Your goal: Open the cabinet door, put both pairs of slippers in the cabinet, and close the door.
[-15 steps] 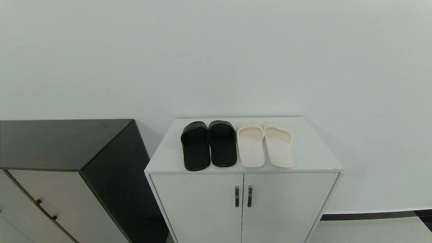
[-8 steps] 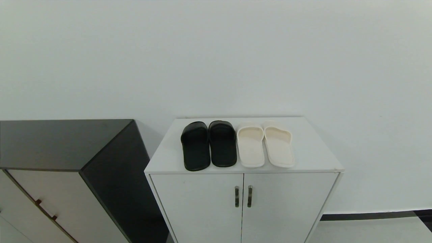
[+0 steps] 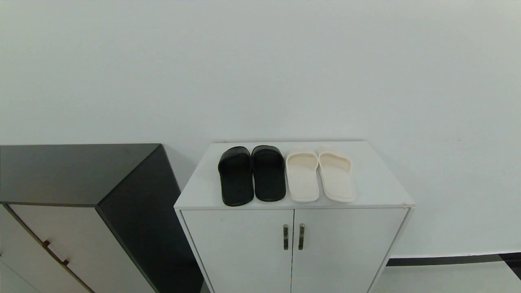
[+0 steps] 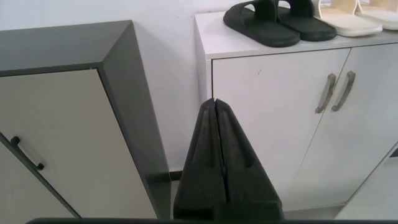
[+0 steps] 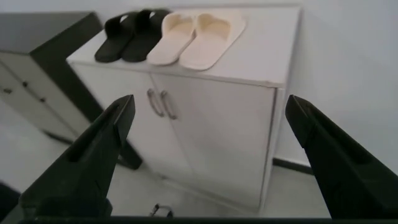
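The left pincer (image 4: 215, 102) is closed, its two fingers pressed flat together with nothing between them. Ahead of it stands the white cabinet (image 3: 244, 252), well apart, and the pincer points at the cabinet's left front edge. Both cabinet doors are closed, and their two upright metal handles (image 3: 293, 237) stand side by side at the middle seam, ahead of this pincer and off to its right.

The right pincer (image 5: 209, 112) is spread wide and grips nothing. The same cabinet lies ahead of it at a distance, with the handles ahead and a little to its left.

On the cabinet's top, beyond both pincers, the black slippers (image 3: 246, 176) lie side by side, toes toward the wall. The cream slippers (image 3: 311, 177) lie just to the right of them. The two pairs seem to touch along their inner edges, though the join is hard to make out.

A dark cabinet (image 3: 138, 211) with pale fronts stands just beside the white one, ahead and to the left of the left pincer.
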Robot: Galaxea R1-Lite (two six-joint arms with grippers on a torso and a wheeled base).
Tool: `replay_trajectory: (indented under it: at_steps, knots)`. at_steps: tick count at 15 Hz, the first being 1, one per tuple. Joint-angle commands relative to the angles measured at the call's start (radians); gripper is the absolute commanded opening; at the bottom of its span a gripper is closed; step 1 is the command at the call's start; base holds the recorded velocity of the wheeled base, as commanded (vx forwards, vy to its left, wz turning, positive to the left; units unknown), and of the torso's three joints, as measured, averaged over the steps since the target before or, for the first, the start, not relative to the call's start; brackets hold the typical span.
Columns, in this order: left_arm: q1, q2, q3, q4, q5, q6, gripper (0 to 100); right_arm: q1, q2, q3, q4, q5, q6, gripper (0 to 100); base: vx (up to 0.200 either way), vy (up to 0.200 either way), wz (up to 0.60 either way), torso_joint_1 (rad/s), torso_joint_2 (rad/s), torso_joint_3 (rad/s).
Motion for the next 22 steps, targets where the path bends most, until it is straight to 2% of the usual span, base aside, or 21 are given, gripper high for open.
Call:
replay_trajectory:
  at_steps: [1,3,5,6,9,10,12,17,22]
  knots:
    - [0.0,0.001,0.0,0.0,0.001,0.0,0,0.215,0.276,-0.108,-0.025,-0.1,0.03,100,0.0,0.0,0.0,0.0,0.0,0.0]
    - [0.0,0.001,0.0,0.0,0.001,0.0,0,0.396,0.411,-0.186,-0.043,-0.241,0.123,100,0.0,0.0,0.0,0.0,0.0,0.0]
    - [0.0,0.001,0.0,0.0,0.001,0.0,0,0.512,0.546,-0.234,-0.138,-0.363,0.183,100,0.0,0.0,0.0,0.0,0.0,0.0]
    - [0.0,0.001,0.0,0.0,0.001,0.0,0,0.538,0.614,-0.255,-0.177,-0.419,0.185,100,0.0,0.0,0.0,0.0,0.0,0.0]
    - [0.0,0.001,0.0,0.0,0.001,0.0,0,0.554,0.802,-0.341,-0.243,-0.53,0.188,100,0.0,0.0,0.0,0.0,0.0,0.0]
    - [0.0,0.001,0.0,0.0,0.001,0.0,0,0.554,0.911,-0.393,-0.303,-0.625,0.188,100,0.0,0.0,0.0,0.0,0.0,0.0]
    - [0.0,0.001,0.0,0.0,0.001,0.0,0,0.554,1.039,-0.455,-0.401,-0.717,0.183,100,0.0,0.0,0.0,0.0,0.0,0.0]
    - [0.0,0.001,0.0,0.001,0.001,0.0,0,0.55,1.283,-0.694,-0.427,-0.849,0.18,100,0.0,0.0,0.0,0.0,0.0,0.0]
    - [0.0,0.001,0.0,0.001,0.001,0.0,0,0.506,1.454,-0.887,-0.421,-0.883,0.166,100,0.0,0.0,0.0,0.0,0.0,0.0]
